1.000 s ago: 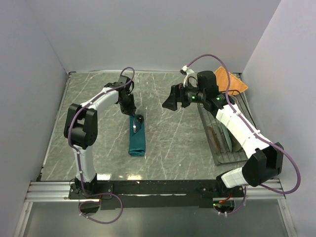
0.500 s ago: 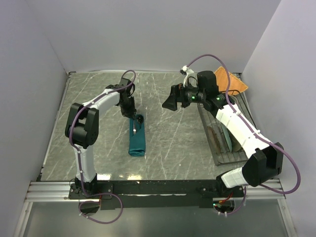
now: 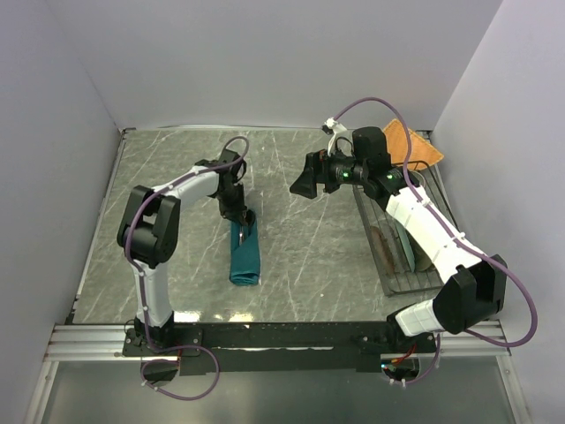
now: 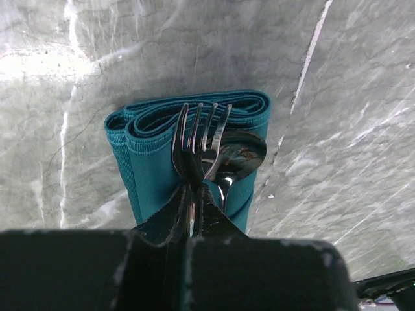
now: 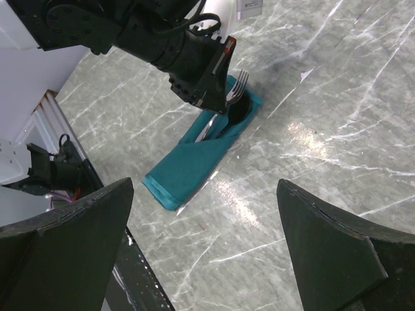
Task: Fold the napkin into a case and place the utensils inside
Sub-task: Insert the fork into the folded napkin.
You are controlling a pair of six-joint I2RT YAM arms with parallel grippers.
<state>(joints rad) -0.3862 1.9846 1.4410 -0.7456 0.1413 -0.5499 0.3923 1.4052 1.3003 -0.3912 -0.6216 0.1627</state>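
Clamping the utensils by their handles, the left gripper sits right over the folded napkin, heads poking forward.

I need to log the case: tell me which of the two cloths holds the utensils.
The teal napkin, folded mid-table, with the fork and spoon at its far end. The orange cloth lies apart in the far right corner.
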